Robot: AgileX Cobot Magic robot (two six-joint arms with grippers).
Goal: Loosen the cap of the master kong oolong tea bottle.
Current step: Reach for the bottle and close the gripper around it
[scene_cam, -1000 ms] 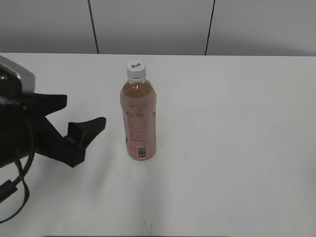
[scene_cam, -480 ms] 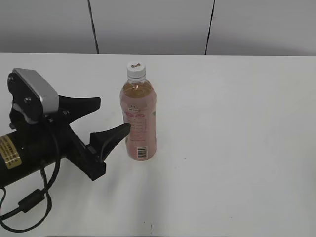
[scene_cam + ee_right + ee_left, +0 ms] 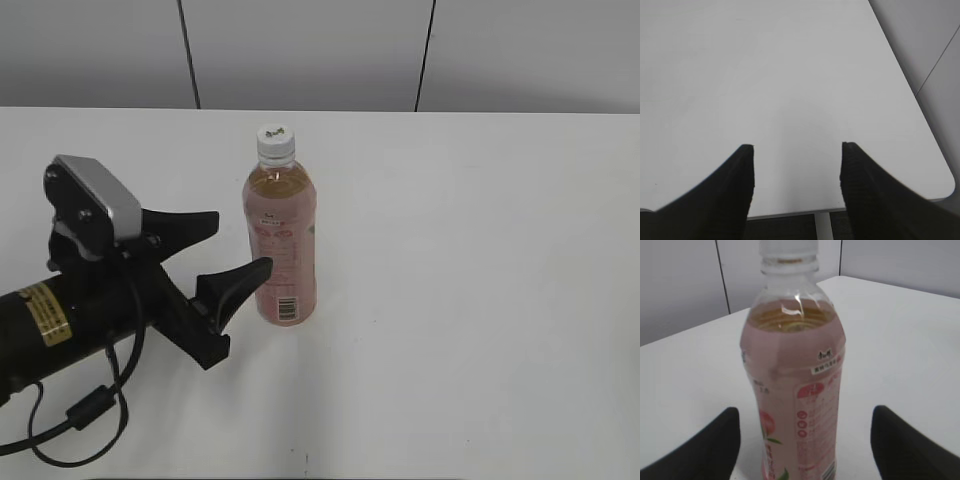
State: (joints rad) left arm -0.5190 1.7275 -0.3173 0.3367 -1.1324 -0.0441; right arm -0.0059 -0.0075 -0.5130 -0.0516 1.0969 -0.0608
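The oolong tea bottle stands upright on the white table, clear with amber tea and a pink label. Its white cap is on the neck. My left gripper is open, just left of the bottle at label height, its near fingertip almost at the label. In the left wrist view the bottle fills the middle between the two black fingers, not touched; the cap is cut off at the top. My right gripper is open and empty over the bare table; it is out of the exterior view.
The white table stretches to the right of the bottle. Its right front corner and edge show in the right wrist view. A grey panelled wall runs behind the table.
My left gripper has moved right toward the bottle, from well left of it to right beside the label, still open. The bottle has not moved.
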